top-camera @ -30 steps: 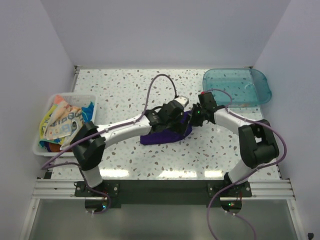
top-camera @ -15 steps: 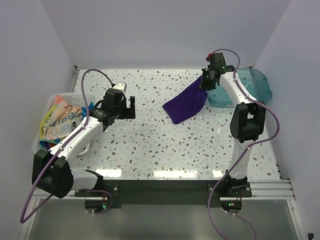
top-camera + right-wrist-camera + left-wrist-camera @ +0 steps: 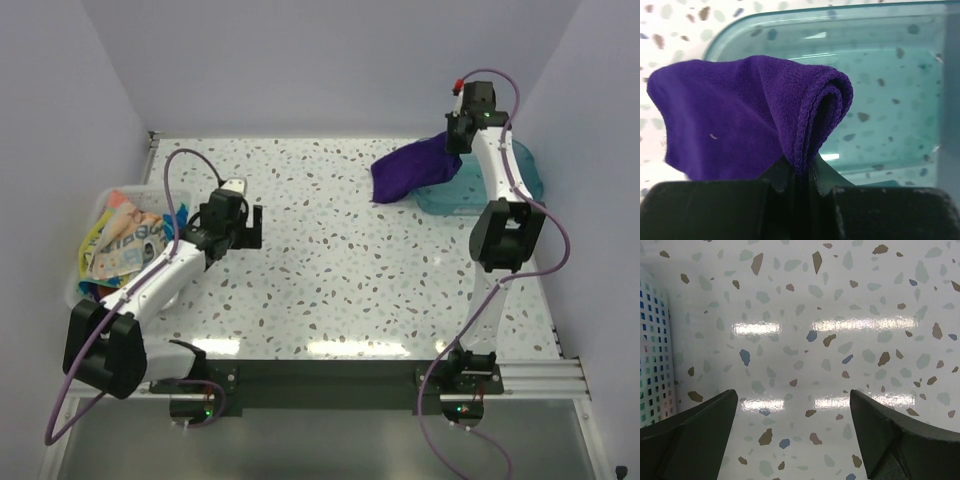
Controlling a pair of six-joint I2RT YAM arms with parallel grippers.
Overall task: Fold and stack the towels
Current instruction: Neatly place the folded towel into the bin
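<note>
A folded deep purple towel (image 3: 412,169) hangs in the air at the back right, half over the teal tray (image 3: 520,180). My right gripper (image 3: 455,140) is shut on its folded edge; in the right wrist view the purple towel (image 3: 740,120) is pinched between the closed jaws of that gripper (image 3: 802,172), above the teal tray (image 3: 890,60). My left gripper (image 3: 252,228) hovers open over bare table at the left; its wrist view shows the left gripper (image 3: 792,405) with nothing between its wide-apart fingers. More towels (image 3: 125,245), colourful and crumpled, fill the white bin.
The white bin (image 3: 92,215) stands at the table's left edge; its perforated wall (image 3: 652,350) shows beside my left gripper. The speckled table (image 3: 330,290) has walls close on the left, back and right.
The right arm has swung the purple towel from the table's middle up and back to above the teal tray. The left arm drew back to the left, near the bin.
</note>
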